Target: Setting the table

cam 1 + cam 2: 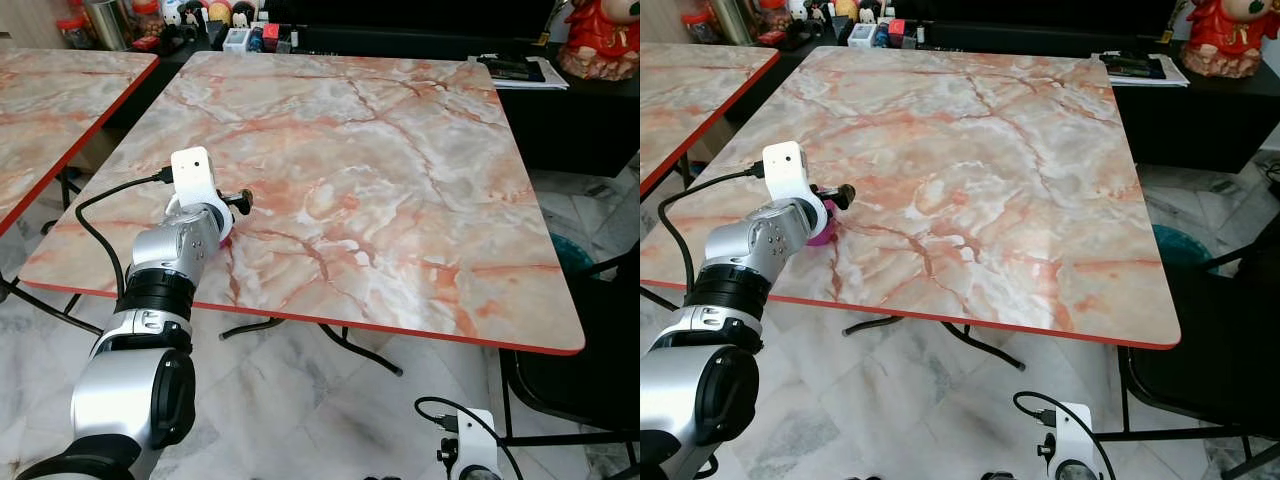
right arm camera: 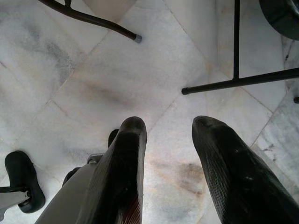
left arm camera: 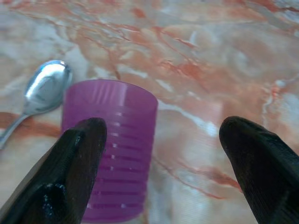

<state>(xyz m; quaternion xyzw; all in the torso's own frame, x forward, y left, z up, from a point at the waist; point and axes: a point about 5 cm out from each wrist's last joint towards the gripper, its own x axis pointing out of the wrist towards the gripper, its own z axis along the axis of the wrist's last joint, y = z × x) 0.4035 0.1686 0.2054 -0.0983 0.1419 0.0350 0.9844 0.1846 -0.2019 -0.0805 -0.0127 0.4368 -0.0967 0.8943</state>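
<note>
Left wrist view: left gripper jaws open beside purple cup; spoon alongside.

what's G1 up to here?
Table setting, early on. The left gripper is over the near left part of the marble table, fingers open, with a purple cup standing upright just past them, not gripped. A metal spoon lies on the table beside the cup. The right gripper hangs idle over the floor, open.
</note>
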